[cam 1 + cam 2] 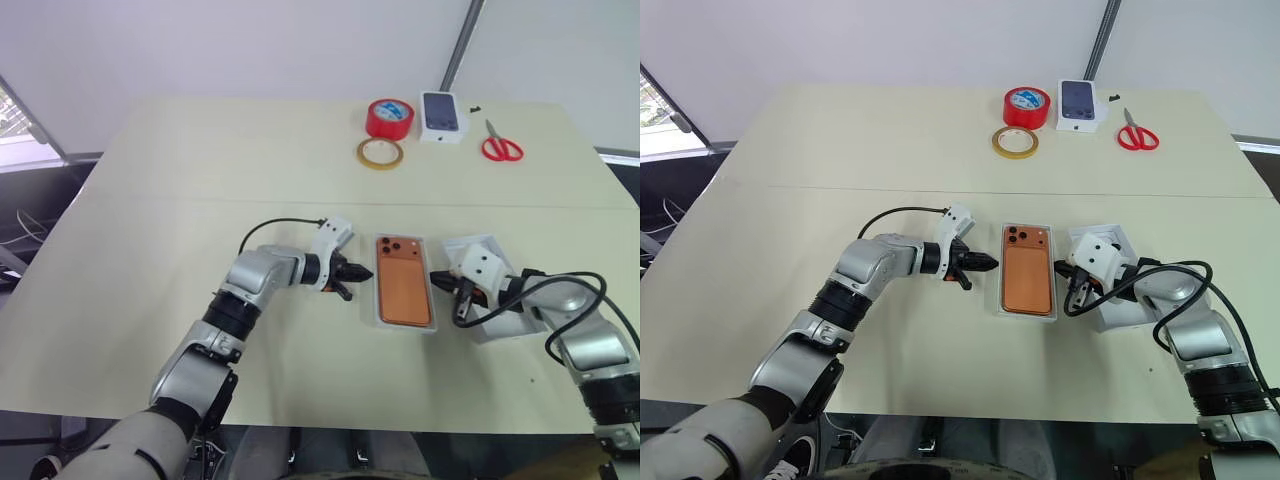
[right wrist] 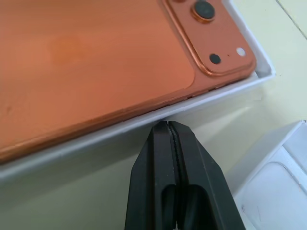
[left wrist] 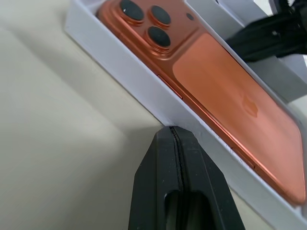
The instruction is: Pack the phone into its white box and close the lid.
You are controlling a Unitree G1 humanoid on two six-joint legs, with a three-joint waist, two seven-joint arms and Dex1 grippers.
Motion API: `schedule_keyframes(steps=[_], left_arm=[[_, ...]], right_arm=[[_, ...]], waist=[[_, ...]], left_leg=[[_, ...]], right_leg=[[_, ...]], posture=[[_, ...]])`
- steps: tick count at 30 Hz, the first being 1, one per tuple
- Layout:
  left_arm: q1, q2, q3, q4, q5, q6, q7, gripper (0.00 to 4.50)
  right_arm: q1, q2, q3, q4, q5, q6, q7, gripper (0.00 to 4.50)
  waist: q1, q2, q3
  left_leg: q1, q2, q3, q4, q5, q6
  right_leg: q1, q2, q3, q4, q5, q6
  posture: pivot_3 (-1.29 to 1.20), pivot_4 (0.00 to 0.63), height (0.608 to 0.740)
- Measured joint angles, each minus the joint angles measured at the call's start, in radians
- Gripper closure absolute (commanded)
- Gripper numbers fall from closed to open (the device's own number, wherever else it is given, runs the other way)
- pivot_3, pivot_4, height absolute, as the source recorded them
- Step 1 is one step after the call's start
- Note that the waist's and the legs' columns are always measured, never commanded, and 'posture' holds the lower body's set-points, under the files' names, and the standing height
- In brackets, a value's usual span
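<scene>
Table [image 1: 180, 200] → white box [image 1: 371, 305] mid-table, phone [image 1: 403, 285] lying inside it, camera side up (no readable branding). Lid [image 1: 500, 325] open-side up just right of it. Left gripper [image 1: 352, 271] and right gripper [image 1: 440, 281] flank the box, fingers pressed together, holding nothing.

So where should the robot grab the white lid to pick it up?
Probably by one long wall of the lid, which lies open side up on the table beside the white box holding the phone. The right gripper, now shut, is nearest: coming from above, one finger could go inside the thin upright wall and one outside.
</scene>
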Motion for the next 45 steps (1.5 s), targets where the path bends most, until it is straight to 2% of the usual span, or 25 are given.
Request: schedule_keyframes(steps=[17, 24, 28, 30, 32, 33, 34, 36, 40, 41, 45], left_arm=[[0.036, 0.008, 0.008, -0.058, 0.018, 0.014, -0.009, 4.5], [0.038, 0.039, 0.016, -0.058, 0.02, -0.007, -0.014, 4.5], [0.044, 0.057, 0.039, -0.08, 0.018, -0.017, -0.015, 4.5], [0.052, 0.076, 0.063, -0.104, 0.013, -0.024, -0.018, 4.5], [0.058, 0.095, 0.079, -0.116, 0.015, -0.034, -0.017, 4.5], [0.066, 0.109, 0.081, -0.125, 0.02, -0.061, -0.017, 3.95], [0.079, 0.118, 0.085, -0.134, 0.027, -0.094, -0.017, 3.67], [0.11, 0.14, 0.092, -0.156, 0.036, -0.152, -0.024, 2.58], [0.159, 0.209, 0.127, -0.214, 0.03, -0.212, -0.073, 0.57], [0.175, 0.234, 0.137, -0.237, 0.018, -0.222, -0.098, 0.03], [0.227, 0.304, 0.166, -0.282, -0.003, -0.315, -0.186, 0.03]], right_arm=[[-0.009, -0.005, 0.007, 0.022, -0.047, -0.084, -0.01, 4.48], [-0.07, -0.026, 0.012, 0.16, -0.145, -0.163, -0.117, 4.48], [-0.045, -0.047, 0.002, 0.153, -0.124, -0.181, -0.098, 4.48], [0.002, -0.05, -0.036, 0.097, -0.055, -0.132, -0.055, 4.48], [0.043, -0.05, -0.057, 0.043, 0.009, -0.073, -0.019, 3.95], [0.065, -0.05, -0.074, 0.01, 0.048, -0.033, -0.005, 3.6], [0.081, -0.05, -0.091, -0.01, 0.071, -0.006, 0.0, 3.19], [0.105, -0.052, -0.133, -0.04, 0.096, 0.038, -0.011, 2.02], [0.141, -0.054, -0.224, -0.098, 0.123, 0.099, -0.057, 0.01], [0.152, -0.047, -0.243, -0.126, 0.129, 0.122, -0.085, 0.0], [0.166, 0.004, -0.272, -0.223, 0.119, 0.253, -0.228, 0.0]], waist=[[-0.014, 0.0, 0.0], [-0.015, 0.0, 0.0], [-0.014, 0.0, 0.0], [-0.013, 0.0, 0.0], [-0.014, 0.0, 0.0], [-0.015, 0.0, 0.0], [-0.016, 0.0, 0.0], [-0.017, 0.0, 0.0], [-0.015, 0.0, 0.0], [-0.016, 0.001, 0.0], [-0.015, 0.001, 0.0]], left_leg=[[0.0, 0.0, 0.0, 0.0, 0.0, 0.0], [0.0, 0.0, 0.0, 0.0, 0.0, -0.001], [0.0, 0.0, 0.0, 0.0, 0.0, 0.0], [0.0, 0.0, 0.0, 0.0, 0.0, 0.0], [0.0, 0.0, 0.0, 0.0, 0.0, 0.0], [0.0, 0.0, 0.0, 0.0, 0.0, 0.0], [0.001, 0.0, 0.0, 0.0, 0.0, 0.0], [0.001, 0.001, 0.0, 0.0, -0.002, 0.003], [0.001, 0.001, 0.0, 0.0, -0.003, 0.004], [0.001, 0.001, 0.0, 0.0, -0.003, 0.004], [0.001, 0.001, 0.0, 0.0, -0.003, 0.004]], right_leg=[[0.0, 0.0, 0.0, 0.0, 0.0, 0.0], [0.0, 0.0, 0.0, 0.001, 0.0, 0.0], [0.0, 0.0, 0.0, 0.001, 0.0, 0.0], [0.0, 0.0, 0.0, 0.001, 0.0, 0.0], [0.0, 0.0, 0.0, 0.001, 0.0, 0.0], [0.0, 0.0, 0.0, 0.001, 0.0, 0.0], [0.0, 0.0, 0.0, 0.001, 0.0, 0.0], [0.0, 0.0, 0.0, 0.001, 0.0, 0.0], [0.0, 0.0, 0.0, 0.001, 0.0, 0.0], [0.0, 0.0, 0.0, 0.001, 0.0, 0.0], [0.0, 0.0, 0.0, 0.001, 0.0, 0.0]], posture=[[0.0, 0.15, 0.74], [0.0, 0.15, 0.74], [0.0, 0.15, 0.74], [0.0, 0.15, 0.74], [0.0, 0.15, 0.74], [0.0, 0.15, 0.74], [0.0, 0.15, 0.74], [0.0, 0.15, 0.74], [0.0, 0.15, 0.74], [0.0, 0.15, 0.74], [0.0, 0.15, 0.74]])
